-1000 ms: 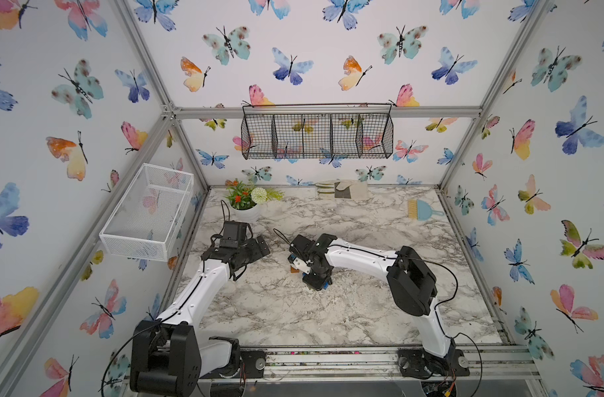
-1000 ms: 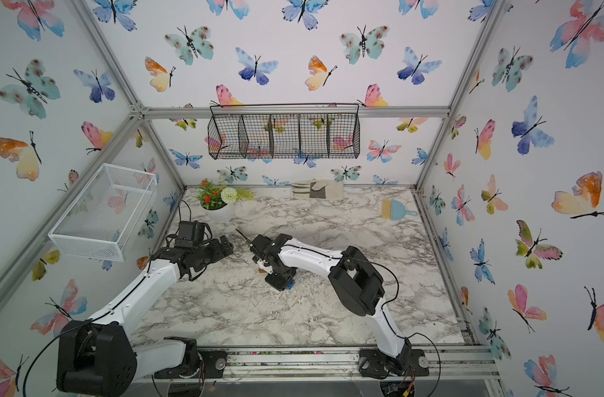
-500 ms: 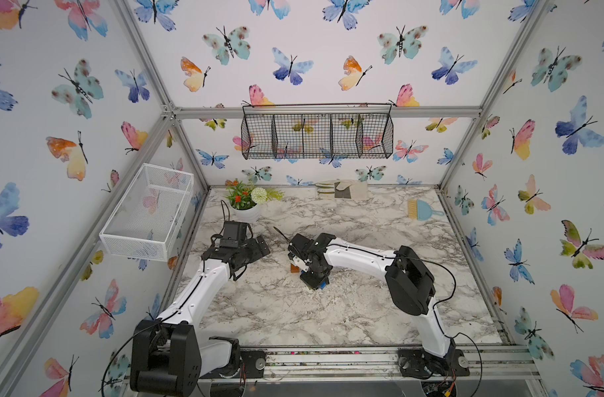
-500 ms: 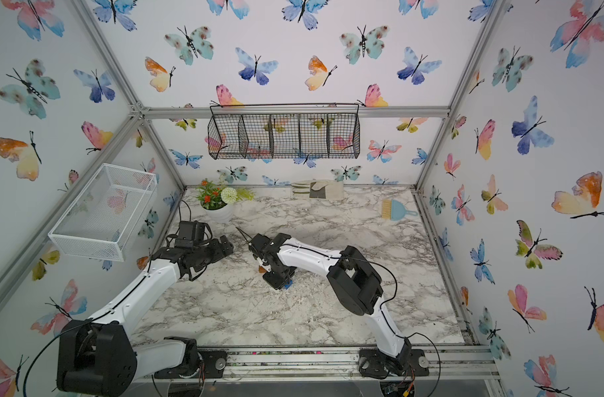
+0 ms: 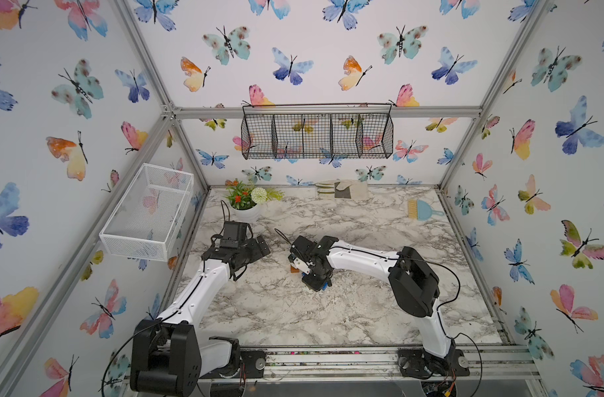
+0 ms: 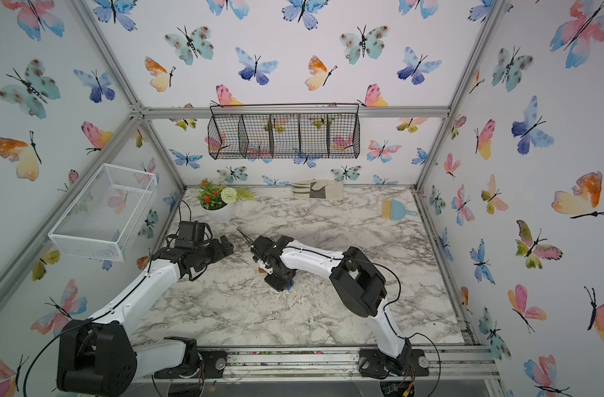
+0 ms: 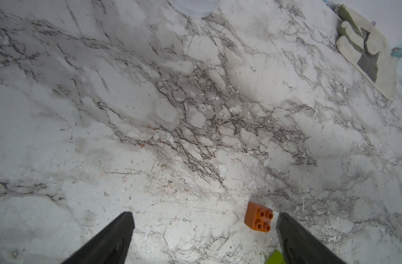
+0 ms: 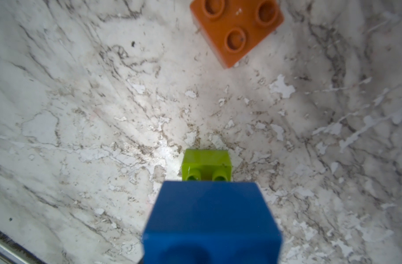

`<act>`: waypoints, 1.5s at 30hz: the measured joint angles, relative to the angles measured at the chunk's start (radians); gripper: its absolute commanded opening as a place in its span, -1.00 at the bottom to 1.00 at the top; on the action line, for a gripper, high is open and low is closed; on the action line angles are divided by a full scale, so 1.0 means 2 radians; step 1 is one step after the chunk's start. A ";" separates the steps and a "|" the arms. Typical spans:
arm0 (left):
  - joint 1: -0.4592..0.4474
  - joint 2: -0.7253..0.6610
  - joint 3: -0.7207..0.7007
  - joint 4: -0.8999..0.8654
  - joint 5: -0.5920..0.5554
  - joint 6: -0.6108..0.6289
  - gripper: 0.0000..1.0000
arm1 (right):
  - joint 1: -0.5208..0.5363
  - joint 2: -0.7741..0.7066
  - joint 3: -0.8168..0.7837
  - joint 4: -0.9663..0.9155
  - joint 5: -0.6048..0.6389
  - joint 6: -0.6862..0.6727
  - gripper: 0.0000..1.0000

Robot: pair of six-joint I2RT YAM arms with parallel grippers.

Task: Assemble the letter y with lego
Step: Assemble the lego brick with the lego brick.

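The right gripper point(image 5: 317, 283) sits near the table's centre, jaws closed on the blue brick point(image 8: 209, 219). The green brick point(image 8: 206, 164) stands on the table beneath it, studs up, not joined to the blue one. The orange brick point(image 8: 236, 29) lies loose, studs up, just at 9 o'clock of that gripper and apart from the other two. The left gripper point(image 7: 203, 216) hangs toward 9 o'clock of the table, jaws wide, holding nothing; in its wrist view the orange brick lies just beside one finger. The letter is far from built: only these three bricks show.

Risks, as we judge them: the orange brick is turned askew to the blue one, so a press down could miss the studs and skid it away. Nothing braces it. A sideways load could also shift the loose green brick.

Containers: a black wire basket point(image 5: 317, 135) at 12 o'clock on the back wall and a white mesh bin point(image 5: 149, 213) at 9 o'clock on the side wall; we see nothing in either. A white pot point(image 5: 247, 214) at 11 o'clock holds flowers.
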 measured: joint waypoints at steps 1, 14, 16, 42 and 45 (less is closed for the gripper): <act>0.000 0.000 -0.001 0.000 0.001 0.000 0.97 | 0.000 0.000 -0.001 0.000 0.002 -0.008 -0.62; 0.000 0.002 -0.002 0.003 0.005 -0.002 0.97 | 0.008 -0.001 -0.003 0.002 0.047 -0.112 -0.61; 0.000 0.002 -0.002 0.004 0.005 -0.002 0.97 | 0.010 -0.001 -0.003 0.002 0.055 -0.126 -0.60; 0.000 0.006 -0.002 0.011 0.010 -0.004 0.97 | -0.008 -0.066 -0.080 0.067 0.000 -0.075 -0.63; 0.000 0.010 -0.002 0.012 0.011 -0.004 0.97 | -0.008 -0.067 -0.080 0.069 -0.003 -0.065 -0.63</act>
